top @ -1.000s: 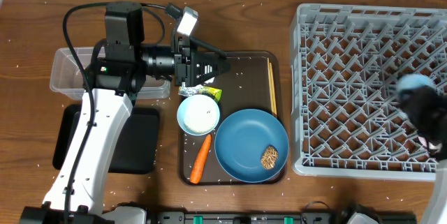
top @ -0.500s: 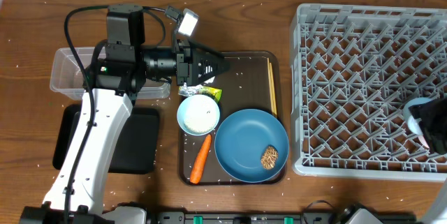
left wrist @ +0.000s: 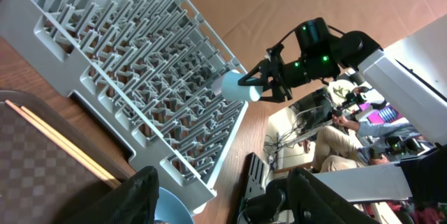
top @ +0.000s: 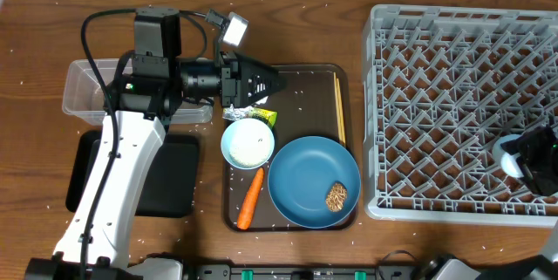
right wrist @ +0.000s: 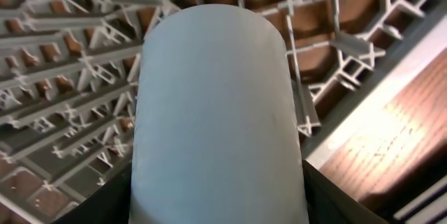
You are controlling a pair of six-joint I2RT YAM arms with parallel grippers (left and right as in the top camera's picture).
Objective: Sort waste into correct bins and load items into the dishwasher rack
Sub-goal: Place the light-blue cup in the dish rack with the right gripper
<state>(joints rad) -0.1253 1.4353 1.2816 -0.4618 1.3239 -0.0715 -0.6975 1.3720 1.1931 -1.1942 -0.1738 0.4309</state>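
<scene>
Right fingers: clamped on both sides of the small light-blue cup, pads against its wall; the right gripper carries it lying sideways.
Left fingers: spread wide, nothing between them; the left gripper hangs over the far-left part of the brown serving tray.
Change over the last second: right gripper and cup have come along the right wall toward the rack's near corner, motion blur gone; left arm barely shifted.
Dishwasher rack: right side of table; cup sits over its lattice floor by the right wall. Contact with the floor: cannot tell.
Black tray: left, partly under the left arm.
Clear tub: far side of the black tray.
Large blue plate: near-right part of serving tray.
White bowl: just beside the plate, on its left.
Chopsticks: along the serving tray's right edge.
Carrot: near side of the bowl, left of the plate.
Wrapper: between left gripper and bowl.
Brown food lump: on the plate.
</scene>
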